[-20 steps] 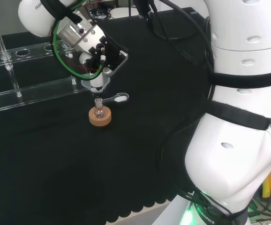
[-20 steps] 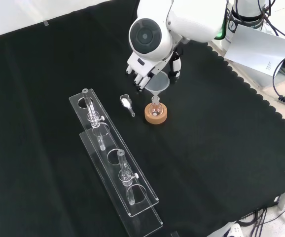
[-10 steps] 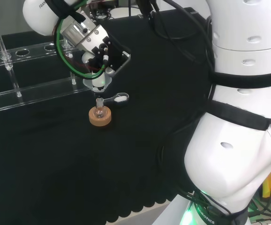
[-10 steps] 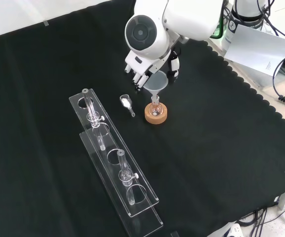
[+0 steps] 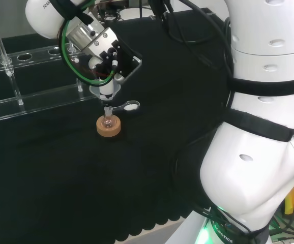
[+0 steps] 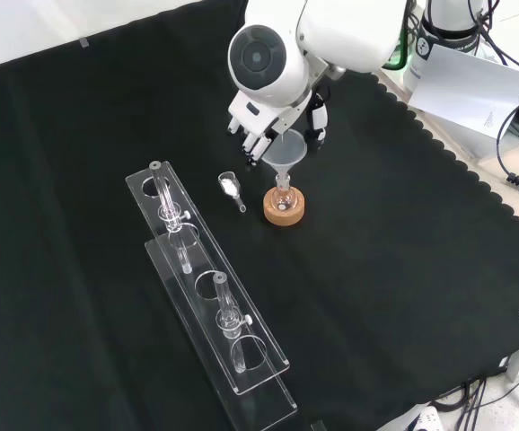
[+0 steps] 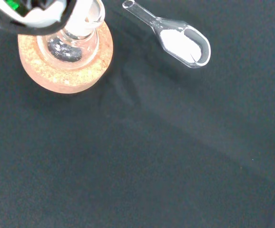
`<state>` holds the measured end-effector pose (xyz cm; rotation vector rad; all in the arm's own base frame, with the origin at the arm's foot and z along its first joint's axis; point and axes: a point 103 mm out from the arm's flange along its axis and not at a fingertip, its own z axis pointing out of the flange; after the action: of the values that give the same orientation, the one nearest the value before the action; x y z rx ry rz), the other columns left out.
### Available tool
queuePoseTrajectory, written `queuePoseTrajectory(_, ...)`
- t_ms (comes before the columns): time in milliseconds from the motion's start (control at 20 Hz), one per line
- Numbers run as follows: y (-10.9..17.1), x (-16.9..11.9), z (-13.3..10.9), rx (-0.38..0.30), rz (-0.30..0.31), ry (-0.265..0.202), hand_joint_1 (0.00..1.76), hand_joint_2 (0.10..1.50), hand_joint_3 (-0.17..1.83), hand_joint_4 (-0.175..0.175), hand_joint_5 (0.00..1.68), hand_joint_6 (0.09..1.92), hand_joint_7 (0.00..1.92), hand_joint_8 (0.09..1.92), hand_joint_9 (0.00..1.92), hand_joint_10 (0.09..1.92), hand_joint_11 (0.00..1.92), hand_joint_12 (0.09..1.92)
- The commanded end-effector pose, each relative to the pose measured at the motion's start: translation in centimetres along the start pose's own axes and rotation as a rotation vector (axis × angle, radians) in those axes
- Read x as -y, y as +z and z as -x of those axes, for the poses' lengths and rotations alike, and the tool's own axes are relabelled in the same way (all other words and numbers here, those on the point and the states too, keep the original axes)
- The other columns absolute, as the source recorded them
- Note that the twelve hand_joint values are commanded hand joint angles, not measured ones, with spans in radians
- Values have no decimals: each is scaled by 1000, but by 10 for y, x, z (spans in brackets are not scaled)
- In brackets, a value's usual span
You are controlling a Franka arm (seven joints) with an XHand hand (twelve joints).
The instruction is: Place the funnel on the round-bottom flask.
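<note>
Black cloth covers the counter (image 6: 403, 269), with one clear two-tier rack standing towards the left in the front view. The flask (image 6: 283, 200) sits in its cork ring (image 6: 284, 208) near the middle, a small glass scoop (image 6: 231, 188) of white powder just beside it. The hand (image 6: 268, 121) has its fingers curled round the funnel (image 6: 285, 153), whose stem hangs right over the flask's neck, perhaps just entering it; I can't tell. I'd say the task is nearly done: lowering fully and letting go remain. Lettering on the arm's link in the head view is cut off, unreadable.
</note>
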<state>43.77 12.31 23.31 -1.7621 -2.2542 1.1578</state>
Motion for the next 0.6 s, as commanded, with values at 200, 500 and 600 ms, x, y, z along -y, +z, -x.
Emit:
queuePoseTrajectory(200, -3, -1, -5, 5, 4, -6, 912, 705, 654, 6, 675, 825, 747, 836, 1003, 554, 609, 1197)
queuePoseTrajectory(500, -3, -1, -6, 9, -3, -6, 912, 705, 654, 5, 675, 827, 745, 837, 1002, 555, 610, 1195)
queuePoseTrajectory(600, -1, -3, -6, 8, -6, -5, 912, 705, 654, 5, 673, 826, 744, 837, 1001, 556, 610, 1195)
